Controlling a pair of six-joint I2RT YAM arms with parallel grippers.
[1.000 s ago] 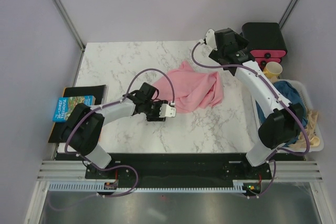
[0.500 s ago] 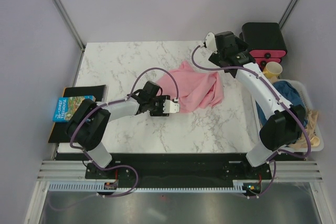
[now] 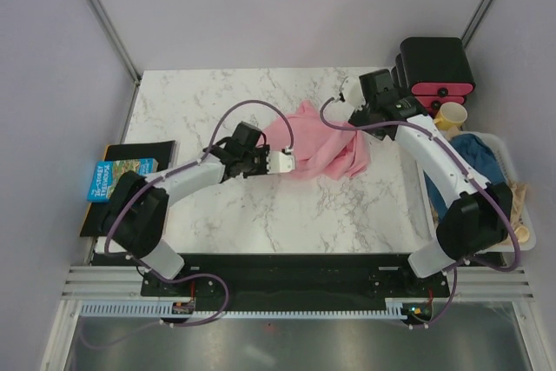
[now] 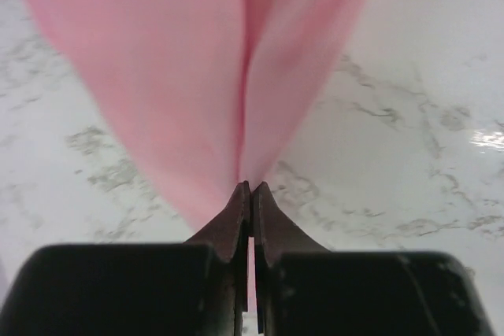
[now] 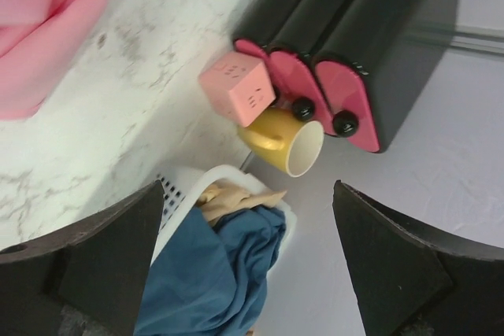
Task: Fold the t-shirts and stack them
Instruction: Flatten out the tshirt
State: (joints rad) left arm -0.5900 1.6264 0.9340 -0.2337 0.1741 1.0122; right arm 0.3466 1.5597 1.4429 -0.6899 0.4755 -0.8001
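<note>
1. Top external view: at 9 o'clock, on the edge of the white marble table, a blue picture book lies on a flat black mat.
2. The left gripper sits low near the middle of the table. Its two dark fingers are pressed tight together. They pinch the edge of the light pink cotton t-shirt.
3. In the left wrist view, a thin strip of pink cloth shows between those fingers. The rest of the shirt spreads away toward 12 o'clock in two soft folds over the marble.
4. The pink shirt lies crumpled, a little toward 1 o'clock from the middle of the table. The left gripper holds it at its 8 o'clock edge.
5. At 3 o'clock, just off the table, a white plastic basket holds the dark blue t-shirt, all bunched up.
6. The right gripper is at 1 o'clock from the pink shirt, near its far corner. Its fingers are spread wide, and nothing is between them.
7. In the right wrist view, a yellow mug and a small pink cube sit just beside the black plastic boxes with pink fronts. The boxes stand at the table's 1 o'clock corner.
</note>
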